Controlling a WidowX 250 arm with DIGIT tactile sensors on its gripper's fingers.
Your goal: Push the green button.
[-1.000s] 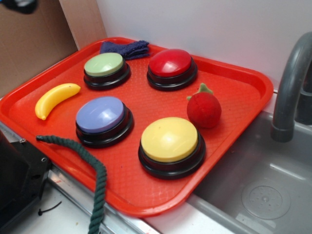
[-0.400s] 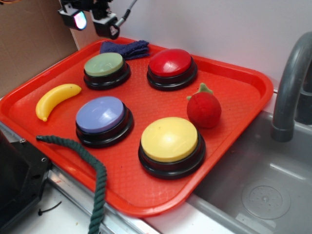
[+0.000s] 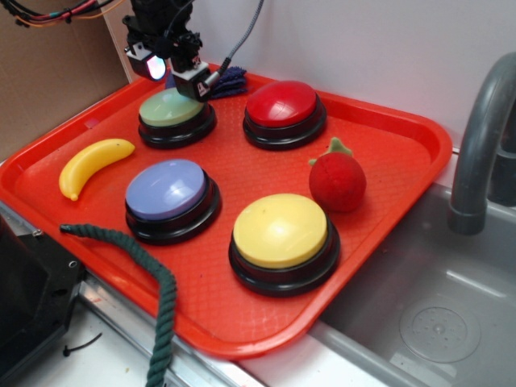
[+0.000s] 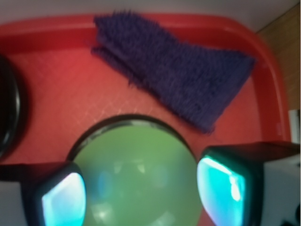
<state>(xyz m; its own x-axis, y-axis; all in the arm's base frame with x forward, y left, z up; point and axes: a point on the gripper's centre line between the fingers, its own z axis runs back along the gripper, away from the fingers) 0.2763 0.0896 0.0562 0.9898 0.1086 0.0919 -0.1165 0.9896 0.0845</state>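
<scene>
Tray point(image 3: 387, 153), red, serves as my landmark and carries everything named here. The green button point(image 3: 171, 107) sits at its far left corner, beside the purple cloth point(image 4: 178, 75) near the back rim. My gripper point(image 3: 173, 71) hovers directly over the green button, fingers point(image 4: 221, 188) spread apart, holding nothing.

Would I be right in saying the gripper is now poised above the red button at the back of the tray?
Not quite: the gripper is above the green button, not the red one. Both buttons do sit at the back of the tray. The exterior view shows it.
</scene>
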